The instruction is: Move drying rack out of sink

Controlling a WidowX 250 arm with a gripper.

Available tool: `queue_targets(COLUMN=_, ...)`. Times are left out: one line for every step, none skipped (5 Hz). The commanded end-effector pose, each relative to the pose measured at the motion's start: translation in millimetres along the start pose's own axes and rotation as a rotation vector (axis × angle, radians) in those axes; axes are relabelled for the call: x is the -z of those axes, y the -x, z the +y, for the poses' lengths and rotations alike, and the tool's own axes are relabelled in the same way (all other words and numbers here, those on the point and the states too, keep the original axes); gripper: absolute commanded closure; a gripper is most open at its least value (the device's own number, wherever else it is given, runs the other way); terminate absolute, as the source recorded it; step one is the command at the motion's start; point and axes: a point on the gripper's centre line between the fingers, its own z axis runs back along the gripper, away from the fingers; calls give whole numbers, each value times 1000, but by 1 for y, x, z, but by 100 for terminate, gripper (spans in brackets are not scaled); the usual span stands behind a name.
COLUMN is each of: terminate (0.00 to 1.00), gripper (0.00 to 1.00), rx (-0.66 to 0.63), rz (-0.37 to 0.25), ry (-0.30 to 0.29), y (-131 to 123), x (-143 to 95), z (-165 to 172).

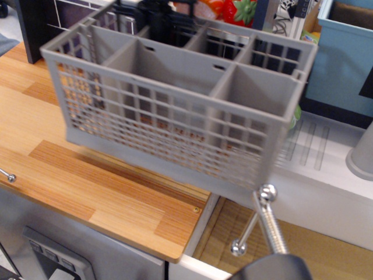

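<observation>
Now drying rack (175, 111) airborne, level, mostly above wooden countertop (87, 169), right end overhanging sink (280, 233) edge; carried high so base clears counter lip
Gripper (154, 14) mostly hidden behind far wall, dark body only visible; jaw state cannot tell, presumably clamps far rim since rack hangs unsupported
Grey cup (361, 154) on ribbed ledge, apart from rack
Judgement: rack nearly clear, set-down on counter remains

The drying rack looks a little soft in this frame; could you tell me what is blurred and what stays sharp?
In observation.image, the drying rack shows slight motion blur along its lattice, the chrome faucet and countertop are crisp, and a soft shadow lies under the rack; the claw is hidden behind it.
</observation>
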Motion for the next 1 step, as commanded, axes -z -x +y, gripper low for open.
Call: queue_targets(terminate=100, gripper=100, rx=74, rz=11, ry=18, y=-5, x=-26, z=53)
